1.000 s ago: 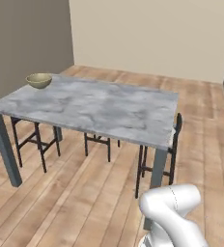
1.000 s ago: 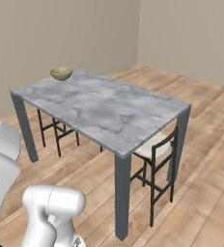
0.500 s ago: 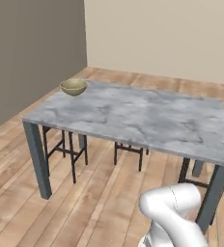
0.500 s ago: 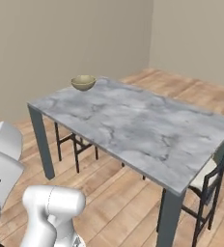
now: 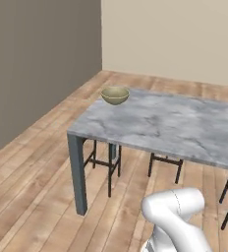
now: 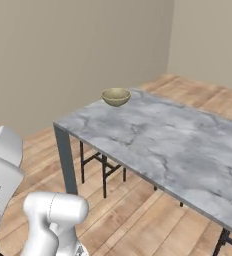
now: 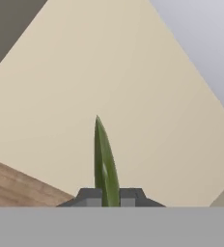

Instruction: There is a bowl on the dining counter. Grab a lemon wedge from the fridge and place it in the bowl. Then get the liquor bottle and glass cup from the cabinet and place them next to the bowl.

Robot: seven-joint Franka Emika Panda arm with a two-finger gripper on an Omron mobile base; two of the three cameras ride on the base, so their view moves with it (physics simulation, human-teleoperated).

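One bowl is sitting alone at the far left corner of the marble bench, near the dark grey wall on the left, and dark-framed stools are standing at the bench's ends and far side, with bare wooden floor lying around the blue-grey legs. In the hand view, the claw is pinching the lemon wedge between its pressed-together tips, the thin yellow-green sliver sticking up against a pale beige wall, with a strip of wooden floor showing at the lower left.
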